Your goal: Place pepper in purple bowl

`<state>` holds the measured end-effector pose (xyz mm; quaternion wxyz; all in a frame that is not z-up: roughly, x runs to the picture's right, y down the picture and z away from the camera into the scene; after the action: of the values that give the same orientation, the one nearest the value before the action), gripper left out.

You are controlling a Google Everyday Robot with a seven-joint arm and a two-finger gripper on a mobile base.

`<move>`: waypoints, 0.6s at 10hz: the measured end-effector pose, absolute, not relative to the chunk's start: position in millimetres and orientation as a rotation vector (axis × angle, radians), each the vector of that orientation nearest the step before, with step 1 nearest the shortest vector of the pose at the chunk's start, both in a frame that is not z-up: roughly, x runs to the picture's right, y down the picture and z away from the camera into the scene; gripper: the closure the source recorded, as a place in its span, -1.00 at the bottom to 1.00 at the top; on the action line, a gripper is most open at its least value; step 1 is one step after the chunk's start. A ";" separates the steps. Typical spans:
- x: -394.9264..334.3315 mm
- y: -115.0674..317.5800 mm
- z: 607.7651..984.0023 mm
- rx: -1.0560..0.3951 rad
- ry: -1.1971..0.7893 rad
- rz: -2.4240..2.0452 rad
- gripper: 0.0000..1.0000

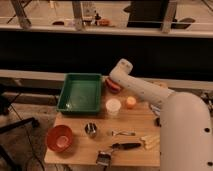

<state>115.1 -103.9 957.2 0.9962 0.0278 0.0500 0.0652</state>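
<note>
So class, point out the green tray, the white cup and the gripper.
green tray (80, 93), camera view, bare floor.
white cup (113, 106), camera view, top.
gripper (113, 84), camera view, arm's tip, beside the tray.

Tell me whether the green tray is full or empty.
Empty: the green tray shows only bare floor. The gripper is hidden behind the arm, right of the tray.
</note>
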 end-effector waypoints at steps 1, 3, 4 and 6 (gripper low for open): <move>115.8 -104.4 956.9 0.060 0.103 0.127 0.54; 119.4 -105.3 955.8 0.068 0.111 0.125 0.54; 120.6 -105.8 955.4 0.071 0.114 0.123 0.54; 123.0 -107.1 954.3 0.075 0.121 0.116 0.54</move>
<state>123.0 -107.1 954.3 0.9958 0.0376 0.0606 0.0581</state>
